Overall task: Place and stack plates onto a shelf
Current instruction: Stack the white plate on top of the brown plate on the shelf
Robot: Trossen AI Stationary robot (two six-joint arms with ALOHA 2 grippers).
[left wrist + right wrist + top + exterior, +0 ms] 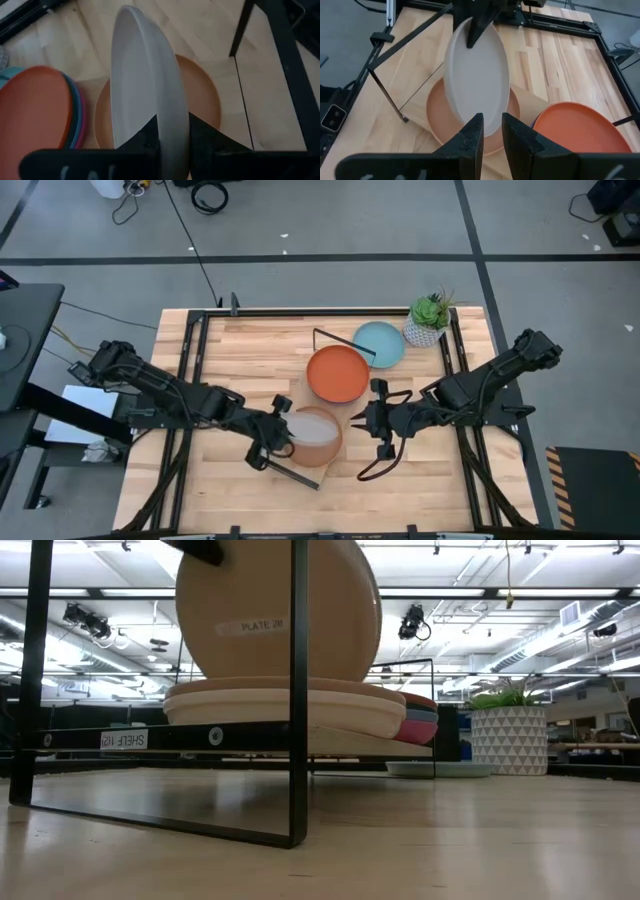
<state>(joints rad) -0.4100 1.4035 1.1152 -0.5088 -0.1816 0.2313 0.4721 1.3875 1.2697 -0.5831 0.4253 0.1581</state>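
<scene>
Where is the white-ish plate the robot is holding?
In the high view, the round cream plate is clamped in the left gripper, tilted over the salmon plate on the light-wood shelf, near the table's middle.

We're in a lab or workshop: grey floor [330, 225] with loose cables [208, 194] at the top of the overhead frame, ceiling strip lights [560, 635] and mounted cameras [412, 622] across the low view's upper half.
</scene>
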